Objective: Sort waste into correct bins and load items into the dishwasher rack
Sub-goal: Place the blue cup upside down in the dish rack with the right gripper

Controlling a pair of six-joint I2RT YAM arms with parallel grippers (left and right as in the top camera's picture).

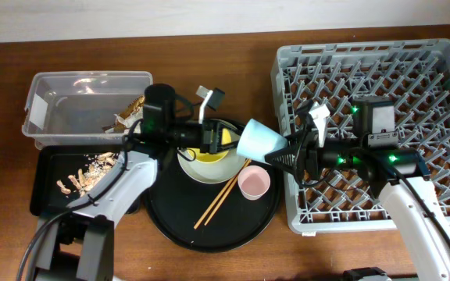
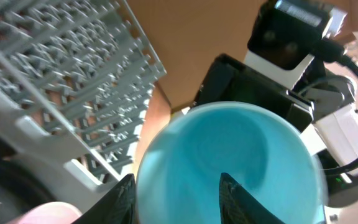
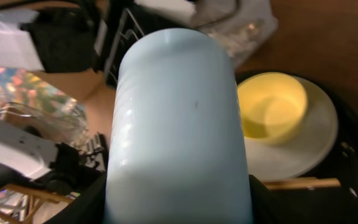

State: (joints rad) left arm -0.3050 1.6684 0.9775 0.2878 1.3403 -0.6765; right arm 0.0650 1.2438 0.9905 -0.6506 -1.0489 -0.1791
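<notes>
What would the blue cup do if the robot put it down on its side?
It would probably roll, since the blue cup has round, smooth sides. It looks like stiff, light plastic, so the right tool gripping it likely won't dent it. Its smooth wall might slip a little in that grip.

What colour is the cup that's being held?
The cup is light blue, clearest in the right wrist view.

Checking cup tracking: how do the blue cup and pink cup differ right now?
Blue cup is held in the air, tilted on its side, in the right gripper; pink cup stands upright on the round black tray. Blue cup's mouth faces the left gripper; pink cup's faces up. Both look empty.
</notes>
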